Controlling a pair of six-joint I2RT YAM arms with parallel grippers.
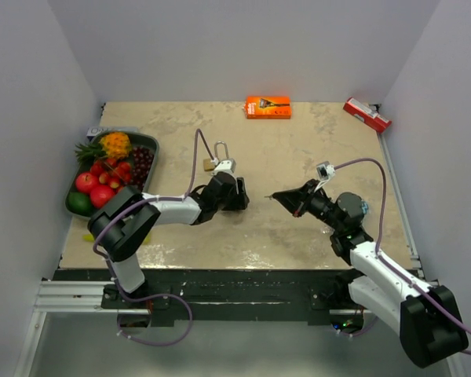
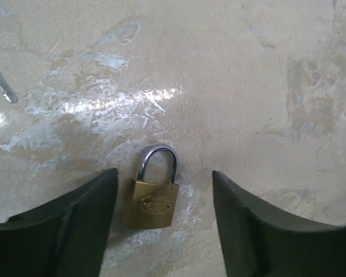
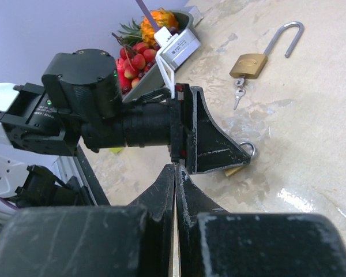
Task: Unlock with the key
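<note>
A dark tray (image 1: 155,149) of fruit sits on the surface (image 1: 322,157), well to the left of the left hand (image 1: 240,196). It holds red apples (image 1: 86,182), a green fruit (image 1: 78,203), dark grapes (image 1: 141,161) and a pineapple (image 1: 114,144). An orange box (image 1: 268,107) lies far beyond that hand. A red box (image 1: 366,115) lies in the back corner, beyond the right hand (image 1: 281,197).

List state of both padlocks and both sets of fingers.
small padlock: shackle closed, lying flat.
long-shackle padlock: shackle looks open, keys at its base.
left fingers: open, either side of small padlock.
right fingers: shut.
</note>
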